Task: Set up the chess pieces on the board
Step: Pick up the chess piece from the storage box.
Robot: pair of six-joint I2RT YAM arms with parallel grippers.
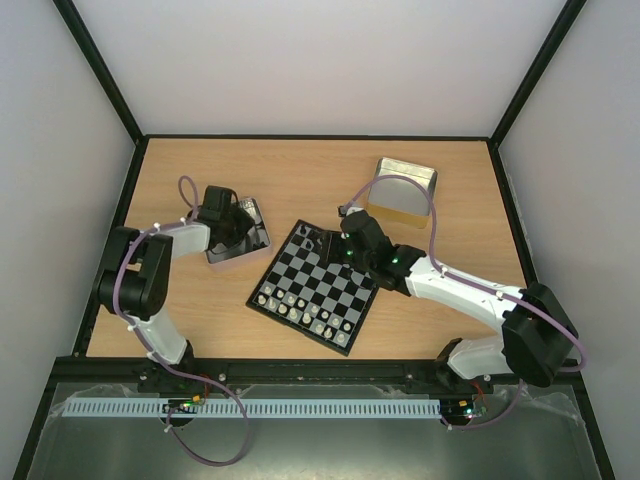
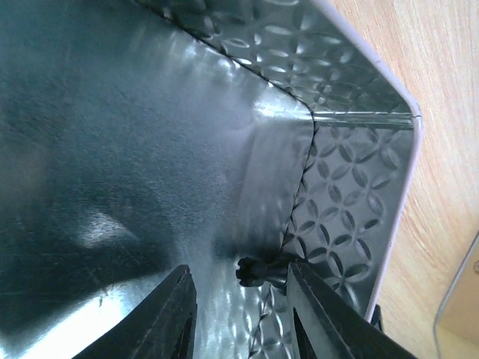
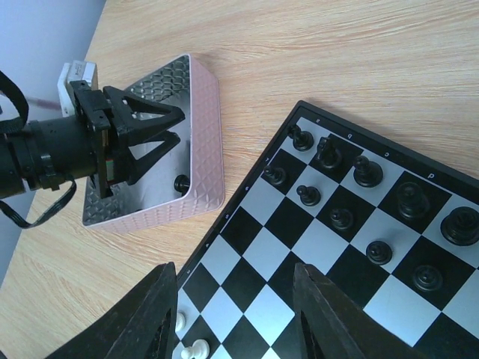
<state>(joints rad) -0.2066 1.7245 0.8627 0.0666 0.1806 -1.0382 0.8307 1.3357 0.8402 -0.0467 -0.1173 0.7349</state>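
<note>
Wooden tabletop (image 1: 300, 180), grey-walled enclosure. Small black-and-grey checked chessboard (image 3: 284, 247) carries about ten tiny black chess pieces (image 3: 342, 218) in two rows along one edge, with gaps. One black piece (image 2: 251, 271) lies in the corner of the shiny embossed metal tray (image 3: 206, 142), just ahead of the left gripper (image 3: 177, 127), whose jaws are apart and hold nothing. Right gripper (image 3: 234, 280) hovers over the board, jaws apart, empty. Judged partly complete.

Soft, even light fills the overhead view; the counter (image 1: 300, 180) is bright, with only faint, soft-edged shadows on it. Ahead of the left hand (image 2: 243, 303) the metal tray (image 2: 352, 187) is dim, broken by pale glare patches on its floor and creases. That hand's own fingers (image 2: 168, 314) are dark and blurred. Beyond the right hand (image 3: 236, 314) the board (image 3: 288, 221) is sharp, its pale squares slightly glossy.
</note>
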